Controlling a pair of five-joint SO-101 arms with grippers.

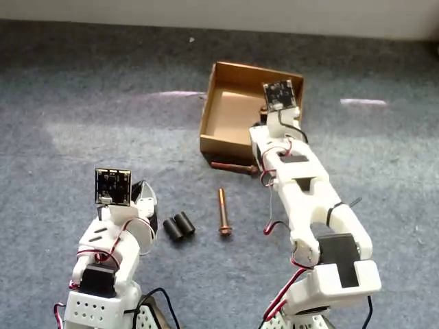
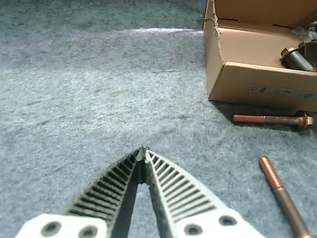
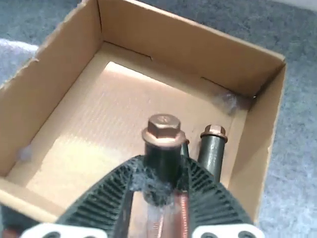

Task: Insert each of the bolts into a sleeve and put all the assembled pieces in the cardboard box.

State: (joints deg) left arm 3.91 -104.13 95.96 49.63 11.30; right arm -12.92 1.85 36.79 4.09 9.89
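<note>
Over the grey surface (image 1: 82, 103) in the high view, the cardboard box (image 1: 218, 96) sits far out with the right arm (image 1: 309, 199) stretched above it, one bolt (image 1: 233, 166) lies just beside its near wall, a second bolt (image 1: 223, 212) lies nearer the arms, and two black sleeves (image 1: 178, 225) rest side by side next to it. From the left wrist, the left pincer (image 2: 143, 154) is pressed together above bare surface. From the right wrist, the right pincer (image 3: 162, 166) pinches an assembled piece (image 3: 161, 131) over the box's floor, near another assembled piece (image 3: 213, 148) against a wall
</note>
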